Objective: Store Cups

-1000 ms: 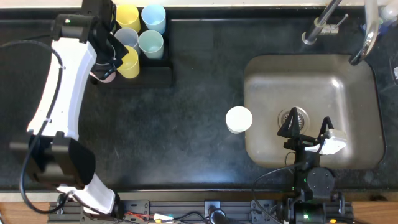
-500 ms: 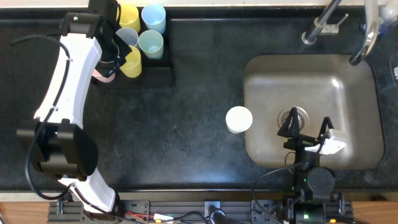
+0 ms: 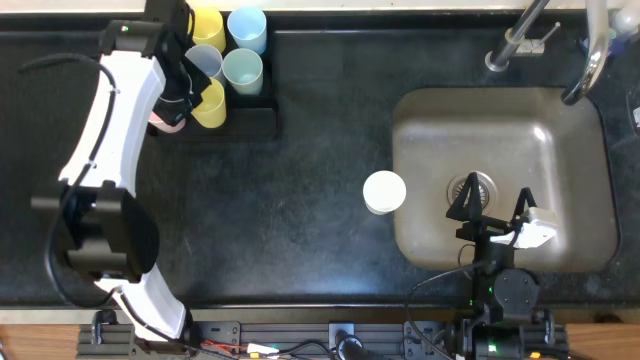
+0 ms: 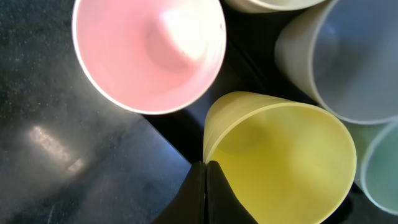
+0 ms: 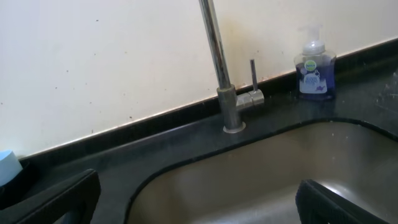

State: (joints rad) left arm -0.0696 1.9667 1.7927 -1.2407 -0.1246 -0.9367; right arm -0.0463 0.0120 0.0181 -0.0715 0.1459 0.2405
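A black rack (image 3: pixel 252 122) at the back left of the counter holds several cups: yellow (image 3: pixel 206 24), blue (image 3: pixel 247 28), grey-blue (image 3: pixel 206 60) and green (image 3: pixel 243 70). My left gripper (image 3: pixel 190 95) is at the rack's front left corner, shut on the rim of a tilted yellow cup (image 3: pixel 211 104). In the left wrist view the left gripper (image 4: pixel 205 167) pinches the yellow cup (image 4: pixel 280 162) at its rim, next to a pink cup (image 4: pixel 149 53). The pink cup (image 3: pixel 168 122) peeks out under the arm. A white cup (image 3: pixel 384 192) stands by the sink's left edge. My right gripper (image 3: pixel 490 206) hangs open over the sink.
The steel sink (image 3: pixel 405 110) takes up the right side, with a faucet (image 3: pixel 520 40) behind it. The right wrist view shows the faucet (image 5: pixel 217 62) and a soap bottle (image 5: pixel 317 71) against the wall. Dark counter lies between rack and sink.
The left arm's forearm has swung slightly toward the back. The gripper and yellow cup barely shifted at the rack. The right arm has not moved.
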